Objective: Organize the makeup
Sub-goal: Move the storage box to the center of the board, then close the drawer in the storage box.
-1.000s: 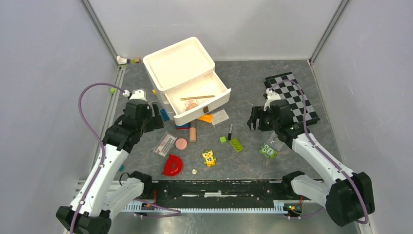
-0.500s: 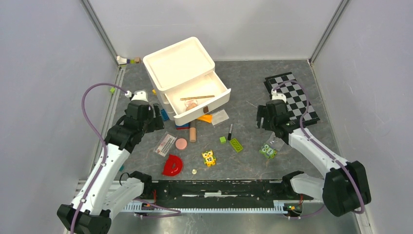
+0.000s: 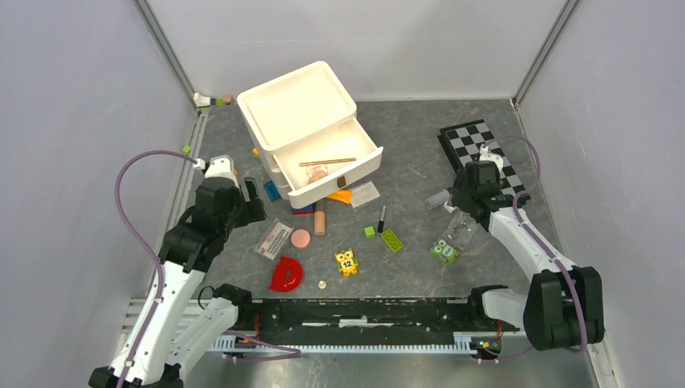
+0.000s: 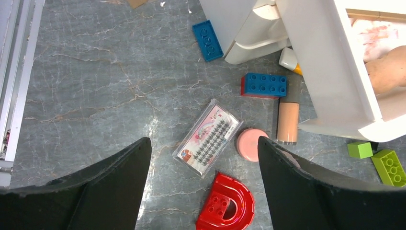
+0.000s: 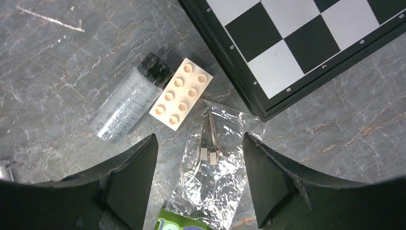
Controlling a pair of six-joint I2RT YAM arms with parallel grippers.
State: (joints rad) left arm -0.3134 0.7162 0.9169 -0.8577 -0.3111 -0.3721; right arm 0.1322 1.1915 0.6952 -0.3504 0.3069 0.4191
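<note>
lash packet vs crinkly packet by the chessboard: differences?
The lash packet is flat and smooth, showing rows of black lashes; the crinkly packet is wrinkled, holding metal tweezers. The lash packet lies beside the pink disc; the crinkly packet beside the chessboard. Both are see-through.

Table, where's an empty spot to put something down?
Bare table lies between the white drawer box and the chessboard, and, at the front, between the yellow owl block and the green owl block. It is crowded in front of the open drawer, around the beige stick and pink disc.
</note>
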